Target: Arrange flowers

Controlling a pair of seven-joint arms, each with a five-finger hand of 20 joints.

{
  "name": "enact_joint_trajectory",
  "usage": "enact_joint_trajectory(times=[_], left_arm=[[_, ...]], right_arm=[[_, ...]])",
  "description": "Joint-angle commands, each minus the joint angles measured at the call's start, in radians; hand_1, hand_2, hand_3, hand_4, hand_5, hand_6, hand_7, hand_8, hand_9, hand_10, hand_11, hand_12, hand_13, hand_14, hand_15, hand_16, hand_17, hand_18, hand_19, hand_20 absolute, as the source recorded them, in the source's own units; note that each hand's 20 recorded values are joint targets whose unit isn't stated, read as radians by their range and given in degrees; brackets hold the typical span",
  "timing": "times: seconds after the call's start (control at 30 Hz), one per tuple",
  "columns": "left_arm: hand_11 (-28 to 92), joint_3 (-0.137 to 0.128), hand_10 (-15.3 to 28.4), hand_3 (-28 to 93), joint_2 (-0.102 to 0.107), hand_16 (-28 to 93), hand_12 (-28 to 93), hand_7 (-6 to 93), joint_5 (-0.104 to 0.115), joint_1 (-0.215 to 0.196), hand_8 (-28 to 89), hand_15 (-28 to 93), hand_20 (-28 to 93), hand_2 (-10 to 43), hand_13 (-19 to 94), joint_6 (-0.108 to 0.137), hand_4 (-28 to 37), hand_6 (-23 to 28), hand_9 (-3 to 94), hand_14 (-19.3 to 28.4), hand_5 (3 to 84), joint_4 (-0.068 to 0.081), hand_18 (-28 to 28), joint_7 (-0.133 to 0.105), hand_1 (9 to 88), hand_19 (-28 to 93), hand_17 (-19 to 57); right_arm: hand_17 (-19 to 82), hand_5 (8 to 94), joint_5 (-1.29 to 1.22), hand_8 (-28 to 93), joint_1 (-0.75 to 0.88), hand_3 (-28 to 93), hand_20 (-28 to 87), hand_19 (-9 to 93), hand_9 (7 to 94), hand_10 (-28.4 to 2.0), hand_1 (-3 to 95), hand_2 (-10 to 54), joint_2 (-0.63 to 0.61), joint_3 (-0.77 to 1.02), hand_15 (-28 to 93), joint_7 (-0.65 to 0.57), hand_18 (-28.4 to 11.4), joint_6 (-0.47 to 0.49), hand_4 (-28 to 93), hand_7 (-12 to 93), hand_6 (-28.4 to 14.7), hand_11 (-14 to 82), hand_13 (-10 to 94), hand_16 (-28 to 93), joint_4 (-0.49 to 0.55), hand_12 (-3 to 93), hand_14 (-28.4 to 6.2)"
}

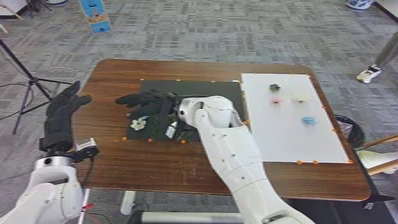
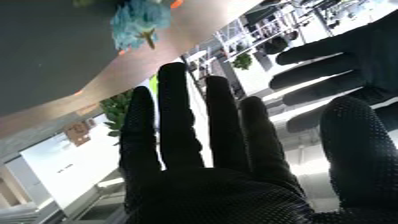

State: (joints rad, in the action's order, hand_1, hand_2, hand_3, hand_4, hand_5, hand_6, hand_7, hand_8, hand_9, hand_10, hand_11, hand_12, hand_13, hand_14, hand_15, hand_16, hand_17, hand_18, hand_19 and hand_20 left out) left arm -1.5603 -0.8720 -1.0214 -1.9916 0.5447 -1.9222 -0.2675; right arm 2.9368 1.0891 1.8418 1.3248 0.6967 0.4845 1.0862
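In the head view my right hand (image 1: 147, 101) is over the black mat (image 1: 200, 89); in the right wrist view that hand (image 2: 209, 192) is open and holds nothing. A white flower (image 1: 138, 124) lies near the mat's left edge, just below the hand. On the white sheet (image 1: 275, 142) are a dark green piece (image 1: 274, 87), a pink flower (image 1: 275, 100), a pale yellow flower (image 1: 299, 98) and a blue flower (image 1: 308, 120). A blue flower (image 2: 140, 22) with a short stem also appears in the right wrist view. My left hand (image 1: 62, 110) stands open beside the table's left edge.
The brown table (image 1: 178, 167) has small orange markers around the mat and sheet. A black tripod (image 1: 31, 77) stands on the floor at the left, and a chair (image 1: 382, 157) is at the right. My left hand (image 2: 355, 65) is farther off in the right wrist view.
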Motion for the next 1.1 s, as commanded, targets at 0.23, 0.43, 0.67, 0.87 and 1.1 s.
enact_joint_trajectory(times=[0.23, 0.43, 0.67, 0.87, 1.1], left_arm=[[19, -0.006, 11.7, 73, -0.011, 1, 11, 17.6, -0.012, -0.004, -12, 8, 13, 16.3, 29, 0.010, -28.3, -1.8, 47.4, 11.5, 33.9, -0.022, 7.9, 0.004, 21.7, 2, 0.1], [19, -0.018, 11.8, 73, -0.014, 1, 11, 17.5, -0.016, -0.029, -12, 8, 13, 16.2, 29, 0.021, -28.3, -1.7, 47.4, 11.4, 34.3, -0.032, 7.8, 0.006, 21.8, 2, 0.2], [19, -0.022, 11.7, 73, -0.016, 1, 11, 17.5, -0.024, -0.033, -12, 8, 13, 16.1, 29, 0.024, -28.3, -1.6, 47.3, 11.2, 34.8, -0.036, 7.6, 0.009, 21.8, 2, 0.4], [19, -0.017, 11.6, 73, -0.017, 1, 11, 17.3, -0.022, -0.028, -12, 8, 13, 16.0, 29, 0.028, -28.3, -1.4, 47.2, 11.2, 35.2, -0.035, 7.4, 0.009, 21.8, 2, 0.4], [19, 0.003, 11.6, 73, -0.021, 1, 11, 17.2, -0.029, -0.009, -12, 8, 13, 15.9, 29, 0.020, -28.3, -1.4, 47.0, 11.0, 35.4, -0.031, 7.2, 0.004, 21.8, 1, 0.5]], right_arm=[[-3, 21.2, 0.199, -11, -0.044, 67, 47, 48, 37.9, -7.8, 12.7, 22.3, -0.119, -0.155, 40, -0.069, -16.0, 0.042, -18, 19, -1.0, 4.2, 22, 32, 0.078, 9.3, -18.1], [-3, 21.7, 0.005, -10, -0.065, 67, 47, 48, 37.2, -8.3, 12.5, 21.8, -0.209, -0.263, 39, -0.128, -16.3, 0.007, -18, 19, -1.2, 4.0, 22, 33, 0.179, 10.5, -18.4], [-3, 21.9, -0.019, -10, -0.073, 67, 47, 48, 37.3, -8.5, 12.5, 21.5, -0.236, -0.311, 39, -0.113, -16.4, 0.006, -17, 18, -1.2, 3.7, 22, 34, 0.209, 11.1, -18.7], [-3, 22.1, 0.040, -10, -0.062, 67, 47, 48, 37.4, -8.3, 12.4, 21.3, -0.218, -0.300, 39, -0.085, -16.5, -0.010, -17, 18, -1.1, 3.7, 22, 34, 0.193, 11.0, -18.7], [-3, 23.9, 0.287, -11, -0.021, 67, 47, 48, 38.2, -7.7, 12.6, 21.2, -0.129, -0.207, 40, 0.001, -16.5, -0.080, -17, 19, -0.7, 3.9, 21, 34, 0.124, 10.9, -18.5]])
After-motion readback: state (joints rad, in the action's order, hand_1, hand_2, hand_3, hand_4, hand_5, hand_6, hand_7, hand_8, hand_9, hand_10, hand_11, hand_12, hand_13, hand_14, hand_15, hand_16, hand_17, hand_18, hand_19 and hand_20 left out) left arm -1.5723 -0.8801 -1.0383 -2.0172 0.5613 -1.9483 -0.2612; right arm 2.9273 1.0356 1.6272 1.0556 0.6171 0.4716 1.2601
